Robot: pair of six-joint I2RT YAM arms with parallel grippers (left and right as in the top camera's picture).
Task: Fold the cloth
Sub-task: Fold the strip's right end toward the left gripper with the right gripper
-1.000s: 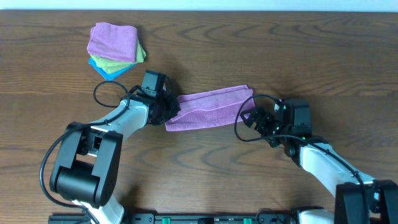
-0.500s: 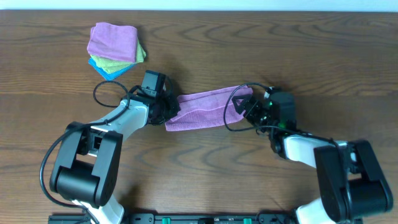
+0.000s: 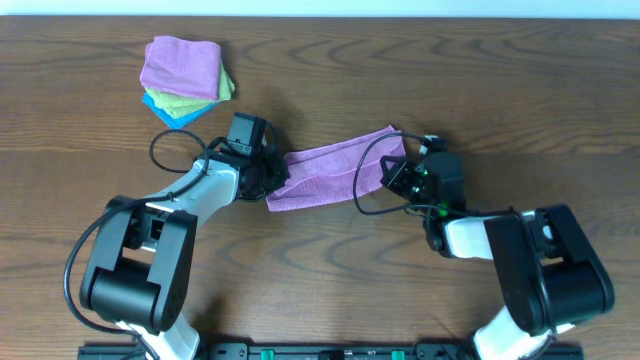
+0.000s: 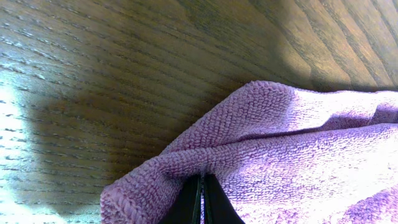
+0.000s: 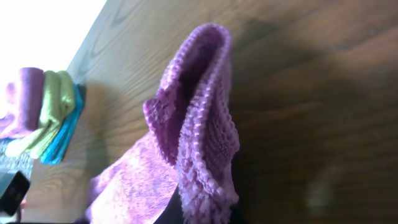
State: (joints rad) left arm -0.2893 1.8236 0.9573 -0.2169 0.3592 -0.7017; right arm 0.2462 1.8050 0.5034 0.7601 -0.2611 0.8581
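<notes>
Your cloth (image 3: 335, 172) lies on the counter (image 3: 500, 80) as a long strip, its length running from the left pincer (image 3: 270, 181) across to the right pincer (image 3: 392, 173). Each is clamped on its own end, so fold end toward end.

Overhead view is evenly lit and sharp. Both wrist views blow out to white at their left edges; the bench (image 4: 124, 56) is shadowed, with soft focus close up.

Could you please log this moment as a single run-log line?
phase: fold underway | left pincer: shut on purple terry cloth, left end | right pincer: shut on right end
</notes>
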